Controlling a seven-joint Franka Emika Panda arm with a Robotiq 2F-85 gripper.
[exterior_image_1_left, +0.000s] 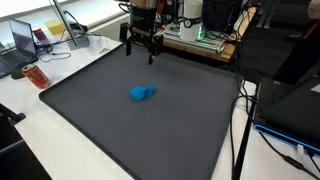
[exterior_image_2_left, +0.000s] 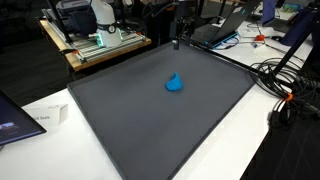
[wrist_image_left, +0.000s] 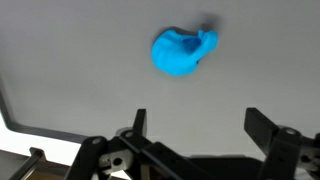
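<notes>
A small blue lump of a thing (exterior_image_1_left: 141, 93) (exterior_image_2_left: 175, 83) lies near the middle of a dark grey mat (exterior_image_1_left: 90, 110) (exterior_image_2_left: 120, 110). In the wrist view the blue thing (wrist_image_left: 183, 52) sits above and ahead of my gripper (wrist_image_left: 198, 122), well apart from it. My gripper (exterior_image_1_left: 141, 50) hangs above the mat's far edge, open, with only bare mat between its two black fingers (wrist_image_left: 267, 128). In an exterior view the gripper (exterior_image_2_left: 176, 43) shows small at the mat's back edge.
The mat lies on a white table (exterior_image_1_left: 40, 150). A laptop (exterior_image_1_left: 22, 45) and an orange object (exterior_image_1_left: 37, 76) sit at one side. A wooden shelf with equipment (exterior_image_2_left: 95, 35) stands behind. Black cables (exterior_image_2_left: 290, 90) trail along the table's edge.
</notes>
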